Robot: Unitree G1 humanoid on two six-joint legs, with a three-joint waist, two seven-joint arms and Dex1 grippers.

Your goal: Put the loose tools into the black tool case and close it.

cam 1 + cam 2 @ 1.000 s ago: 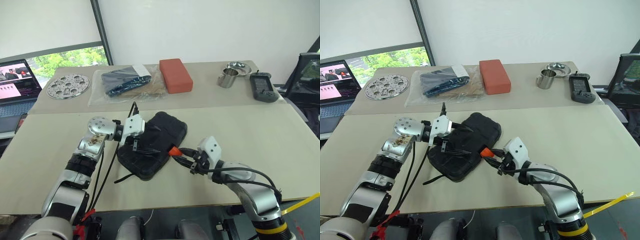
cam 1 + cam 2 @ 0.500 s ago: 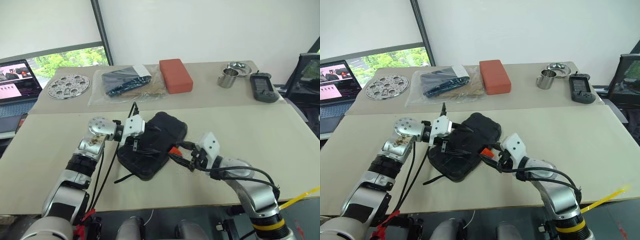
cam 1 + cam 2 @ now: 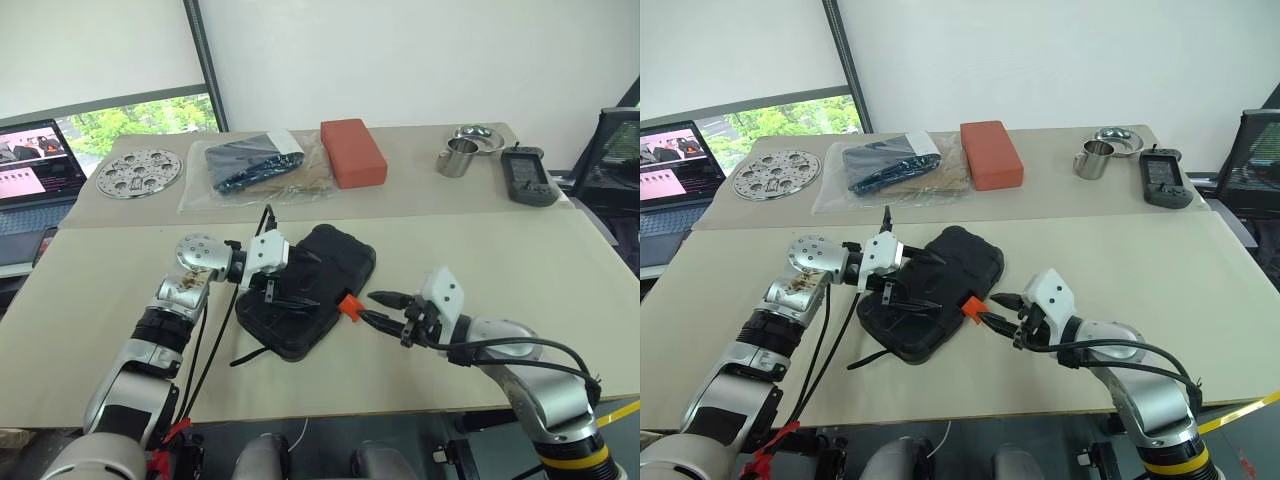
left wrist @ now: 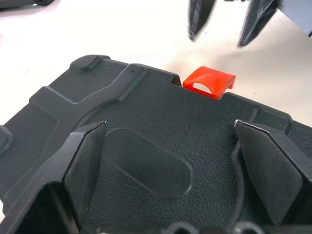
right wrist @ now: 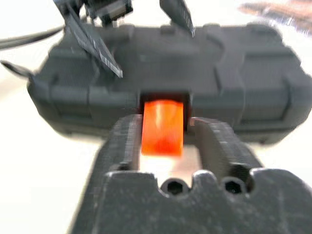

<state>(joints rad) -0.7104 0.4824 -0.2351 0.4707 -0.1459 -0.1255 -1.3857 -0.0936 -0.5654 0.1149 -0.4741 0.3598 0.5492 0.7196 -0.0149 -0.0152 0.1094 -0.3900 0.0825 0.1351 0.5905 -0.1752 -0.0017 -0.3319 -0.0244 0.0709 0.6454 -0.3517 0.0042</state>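
1. The black tool case point(image 3: 306, 290) lies shut on the near desk point(image 3: 480, 260), set at a slant, with its orange latch point(image 3: 348, 305) sticking out of the edge that faces the right arm.
2. The left claw point(image 3: 290, 278) rests over the lid of the case, its two black fingers point(image 4: 80, 161) spread wide apart and lying on the textured shell; it grips nothing.
3. The right claw point(image 3: 378, 308) sits low over the desk just beside the latch, pointing at it.
4. In the right wrist view the latch stands between the two finger pads point(image 5: 124, 139), which are parted about as wide as the latch; I cannot tell whether they touch or pinch it.
5. In the head views the tips of the right claw lie just short of the latch, with a narrow gap between the two fingers.
6. On the far desk point(image 3: 400, 195), well apart from the case, lie a round perforated metal disc point(image 3: 137, 172), a dark item in a clear plastic bag point(image 3: 250, 165), a red rectangular block point(image 3: 352, 152), a steel cup point(image 3: 455, 158) with a small steel dish point(image 3: 478, 132) behind it, and a black handheld controller point(image 3: 527, 175).
7. An open laptop point(image 3: 35, 165) stands at the left edge, beyond the desk.
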